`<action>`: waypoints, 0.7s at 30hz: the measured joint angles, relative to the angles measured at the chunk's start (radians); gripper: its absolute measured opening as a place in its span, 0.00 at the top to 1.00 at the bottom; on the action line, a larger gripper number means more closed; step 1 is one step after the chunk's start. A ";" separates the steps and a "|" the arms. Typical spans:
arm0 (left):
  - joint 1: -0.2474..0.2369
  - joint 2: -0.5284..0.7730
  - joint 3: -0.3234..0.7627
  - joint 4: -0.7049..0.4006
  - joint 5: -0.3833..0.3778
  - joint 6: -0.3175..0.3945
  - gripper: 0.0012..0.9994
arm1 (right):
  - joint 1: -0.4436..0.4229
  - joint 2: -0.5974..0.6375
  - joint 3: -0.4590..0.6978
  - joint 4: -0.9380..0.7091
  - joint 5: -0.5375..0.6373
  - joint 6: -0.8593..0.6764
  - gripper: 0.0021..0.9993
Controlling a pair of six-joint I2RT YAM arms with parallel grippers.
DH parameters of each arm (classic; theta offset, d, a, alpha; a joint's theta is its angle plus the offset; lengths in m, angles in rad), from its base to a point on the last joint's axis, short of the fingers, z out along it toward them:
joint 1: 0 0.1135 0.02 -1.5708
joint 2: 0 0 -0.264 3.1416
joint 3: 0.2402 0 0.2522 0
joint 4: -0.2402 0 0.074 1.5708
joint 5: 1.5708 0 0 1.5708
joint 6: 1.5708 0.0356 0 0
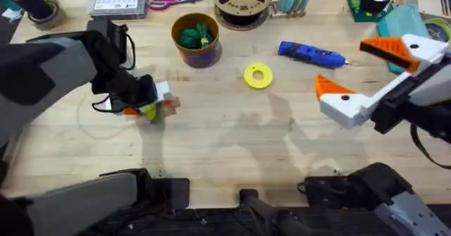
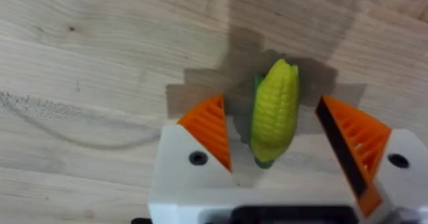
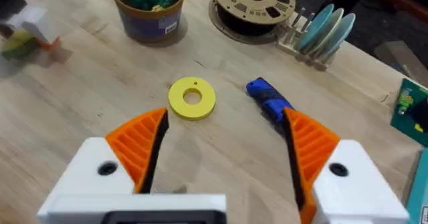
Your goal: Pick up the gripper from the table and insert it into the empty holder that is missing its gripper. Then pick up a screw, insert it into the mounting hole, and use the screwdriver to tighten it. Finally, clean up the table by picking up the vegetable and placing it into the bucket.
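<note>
Left claw (image 2: 274, 140) open astride toy corn (image 2: 273, 110), well left of bucket (image 1: 196, 40).
Centre before pinching cob on worktop (image 1: 225, 144); right claw (image 3: 224, 147) open, empty.

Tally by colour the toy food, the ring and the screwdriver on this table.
Yellow: 2, the corn and the ring
Green: 1, the leafy vegetable in the bucket
Blue: 1, the screwdriver
Total: 4
</note>
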 joint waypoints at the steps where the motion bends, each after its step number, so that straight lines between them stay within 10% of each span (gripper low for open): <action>1: 0.000 0.009 0.000 0.000 0.000 0.000 0.23 | 0.000 0.000 0.000 0.000 0.000 0.000 0.00; 6: 0.000 0.021 0.000 -0.001 -0.012 0.000 0.36 | 0.000 0.000 0.000 0.000 0.000 0.000 0.00; 16: 0.000 0.020 0.003 0.000 -0.012 0.005 0.96 | 0.000 0.000 0.000 0.000 0.000 0.000 0.00; 21: 0.000 0.020 0.003 0.000 -0.011 0.005 0.98 | 0.000 0.000 0.000 0.000 0.000 0.000 0.00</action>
